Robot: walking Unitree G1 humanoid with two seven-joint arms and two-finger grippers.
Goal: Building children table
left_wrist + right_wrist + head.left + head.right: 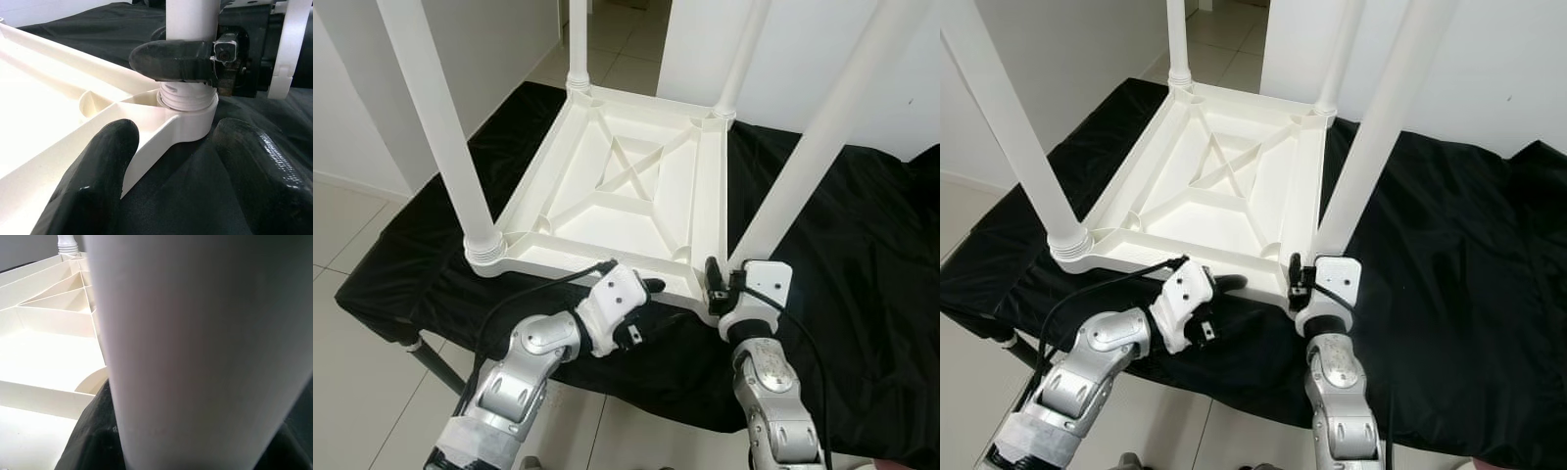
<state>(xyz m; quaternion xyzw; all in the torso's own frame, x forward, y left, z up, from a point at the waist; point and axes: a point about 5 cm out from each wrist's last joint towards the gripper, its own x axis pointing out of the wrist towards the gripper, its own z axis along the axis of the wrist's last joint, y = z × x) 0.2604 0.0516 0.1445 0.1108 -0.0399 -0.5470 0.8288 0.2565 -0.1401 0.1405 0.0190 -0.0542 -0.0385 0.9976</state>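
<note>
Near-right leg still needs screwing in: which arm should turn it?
Right, probably. The right gripper already clamps the near-right leg just above its threaded socket, so it can twist. The left gripper sits open at the tabletop's near rim, better suited to bracing.

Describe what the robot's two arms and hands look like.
Both arms are jointed silver metal with white wrist housings. A black cable loops along the left arm and another along the right arm. The left hand has thick, rounded, glossy black fingers.
</note>
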